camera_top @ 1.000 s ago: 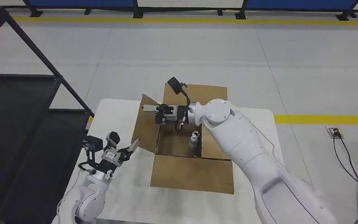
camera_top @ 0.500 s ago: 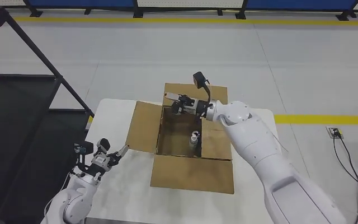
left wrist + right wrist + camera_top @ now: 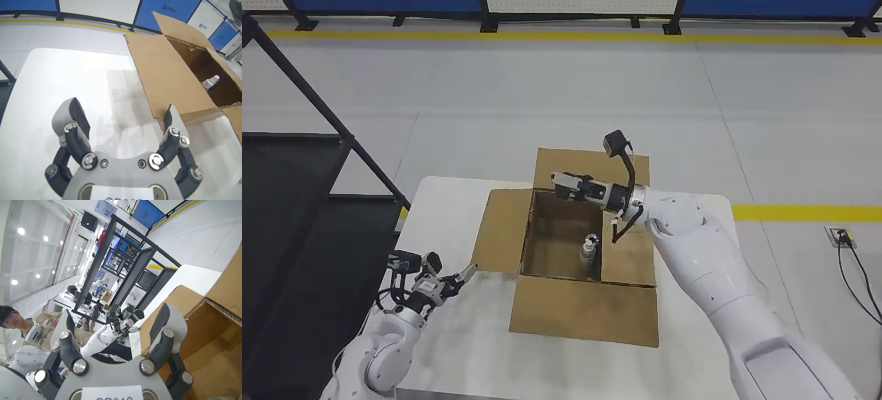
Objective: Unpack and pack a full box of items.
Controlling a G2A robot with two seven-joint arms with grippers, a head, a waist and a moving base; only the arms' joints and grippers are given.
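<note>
An open cardboard box (image 3: 632, 265) stands on the white table (image 3: 447, 215) with its flaps folded outward. Inside it a small white bottle (image 3: 589, 247) stands upright, also seen over the box's wall as the bottle (image 3: 210, 82). My right gripper (image 3: 559, 183) hovers over the box's far edge, open and holding nothing; its own view has the right gripper (image 3: 115, 319) beside the box corner (image 3: 206, 321). My left gripper (image 3: 466, 273) is low over the table just left of the box, open and empty. In its own view the left gripper (image 3: 122, 109) faces the flat left flap (image 3: 166, 75).
A black metal frame (image 3: 312, 190) stands off the table's left side. Bare table lies left of the box and in front of my left gripper. The front flap (image 3: 587, 312) covers the table near its front edge.
The right gripper left the box's left flap and moved right, to the far edge. That flap went from raised to lying flat. The left arm drew back toward the table's left front.
</note>
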